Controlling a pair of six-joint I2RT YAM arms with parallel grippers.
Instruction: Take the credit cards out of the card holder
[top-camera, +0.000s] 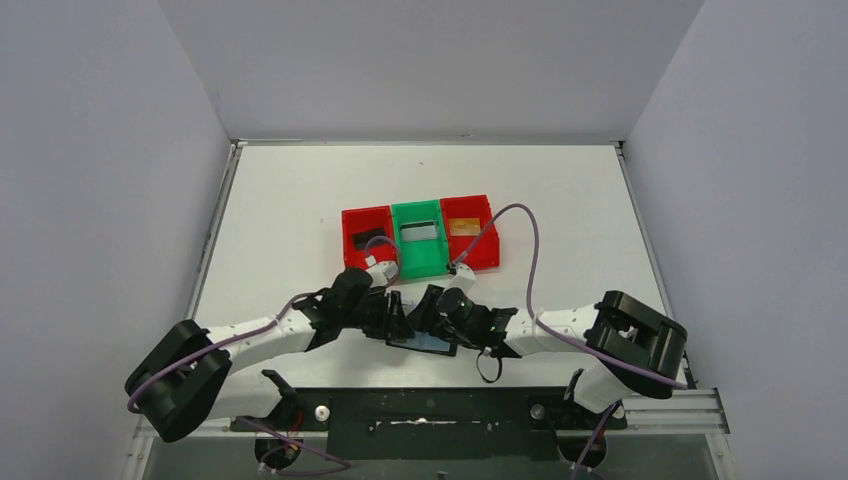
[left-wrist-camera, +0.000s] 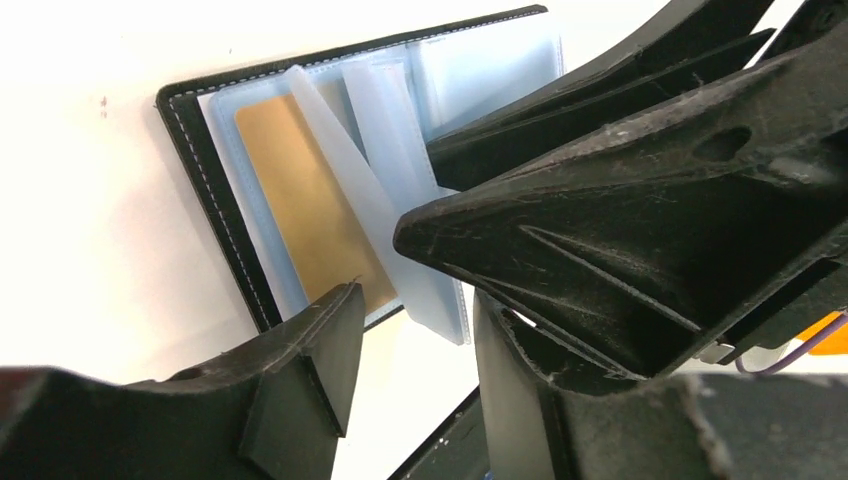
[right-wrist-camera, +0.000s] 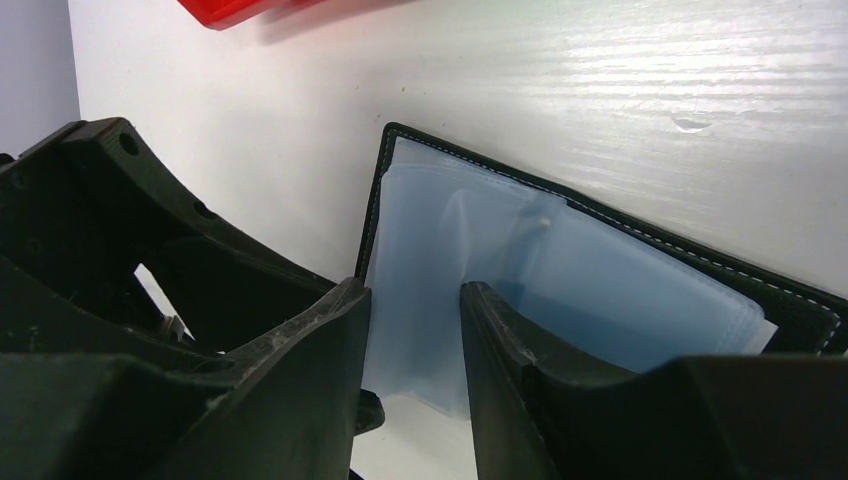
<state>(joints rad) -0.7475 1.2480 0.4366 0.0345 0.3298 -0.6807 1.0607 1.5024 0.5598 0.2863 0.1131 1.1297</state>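
The card holder (top-camera: 428, 343) lies open on the table between both arms. In the left wrist view the card holder (left-wrist-camera: 215, 200) shows an orange-gold credit card (left-wrist-camera: 300, 200) inside a blue-grey pocket, with clear sleeves (left-wrist-camera: 400, 230) fanned up beside it. My left gripper (left-wrist-camera: 415, 340) is open at the holder's near edge; one fingertip (left-wrist-camera: 325, 340) overlaps the card's lower end. My right gripper (right-wrist-camera: 415, 290) is open too, its fingers straddling the sleeves of the holder (right-wrist-camera: 640, 300). Other cards lie in the bins: black (top-camera: 368, 238), silver-grey (top-camera: 419, 231), orange-gold (top-camera: 462, 227).
Three bins stand in a row behind the holder: red (top-camera: 350, 245), green (top-camera: 420, 260), red (top-camera: 485, 245). The right gripper's fingers (left-wrist-camera: 620, 220) crowd the left wrist view. A purple cable (top-camera: 520, 250) arcs over the right bin. The black base rail (top-camera: 430, 410) runs along the near edge.
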